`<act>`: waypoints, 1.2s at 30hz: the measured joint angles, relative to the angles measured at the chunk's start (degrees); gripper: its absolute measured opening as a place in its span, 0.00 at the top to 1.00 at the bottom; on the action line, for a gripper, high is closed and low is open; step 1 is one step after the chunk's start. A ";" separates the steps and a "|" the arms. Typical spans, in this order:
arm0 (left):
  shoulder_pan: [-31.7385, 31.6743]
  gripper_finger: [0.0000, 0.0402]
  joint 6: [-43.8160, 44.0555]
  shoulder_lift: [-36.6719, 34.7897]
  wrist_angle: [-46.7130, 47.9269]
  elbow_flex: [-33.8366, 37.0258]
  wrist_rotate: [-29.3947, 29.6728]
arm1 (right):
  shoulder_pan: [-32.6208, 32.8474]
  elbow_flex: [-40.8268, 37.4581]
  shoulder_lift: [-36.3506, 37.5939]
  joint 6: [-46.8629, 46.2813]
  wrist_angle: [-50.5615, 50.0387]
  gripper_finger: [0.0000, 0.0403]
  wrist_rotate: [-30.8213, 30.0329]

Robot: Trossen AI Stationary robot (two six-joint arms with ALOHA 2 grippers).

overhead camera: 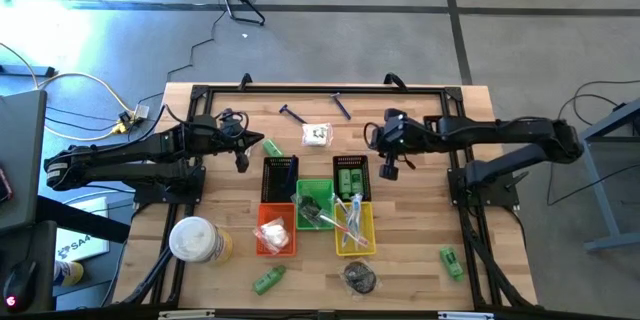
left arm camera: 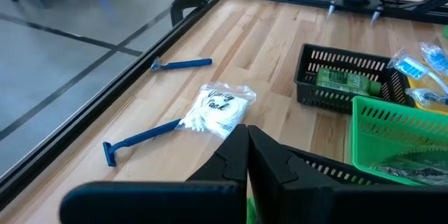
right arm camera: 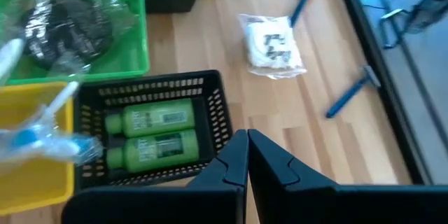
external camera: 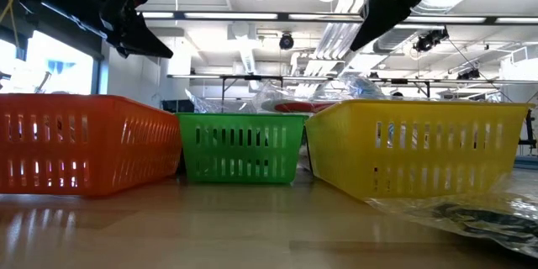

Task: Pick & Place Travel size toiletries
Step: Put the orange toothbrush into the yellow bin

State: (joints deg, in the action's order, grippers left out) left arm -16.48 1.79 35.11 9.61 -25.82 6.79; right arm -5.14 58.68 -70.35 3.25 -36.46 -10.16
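Toiletries remain loose on the bench: a wrapped white packet (overhead camera: pixel 318 135) lies between both grippers, at three o'clock from the left gripper (overhead camera: pixel 241 163) and nine o'clock from the right gripper (overhead camera: pixel 388 170); fingers together, empty.

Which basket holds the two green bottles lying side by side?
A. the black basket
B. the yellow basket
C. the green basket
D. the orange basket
A: the right wrist view shows both green bottles lying together inside the black basket, next to the yellow one.
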 joint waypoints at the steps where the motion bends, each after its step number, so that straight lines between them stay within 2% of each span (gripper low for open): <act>1: -0.01 1.00 -0.06 0.00 -0.02 0.00 0.01 | -0.57 -0.57 0.00 0.36 0.40 1.00 0.78; 4: 0.01 1.00 -0.03 0.00 -0.01 0.00 0.00 | -2.70 -4.19 0.50 0.76 2.87 1.00 3.01; 11: 0.01 1.00 0.01 0.02 -0.86 0.00 -0.02 | -6.23 -15.32 5.45 -1.80 11.36 1.00 3.41; 25: -0.01 1.00 0.20 0.02 -0.79 0.00 -0.39 | -10.44 -28.78 29.29 -4.14 15.98 1.00 4.35; 32: 0.01 1.00 0.30 0.02 -2.79 0.00 -0.75 | -10.37 -32.67 39.38 -8.98 19.76 0.99 1.37; 36: -0.01 1.00 4.51 1.28 -7.24 0.00 -5.65 | -10.37 -35.10 42.11 -10.99 23.57 0.99 1.06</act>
State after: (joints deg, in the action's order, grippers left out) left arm -16.49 6.30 36.40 2.36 -25.82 1.14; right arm -15.50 23.57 -28.24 -7.75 -12.90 -9.09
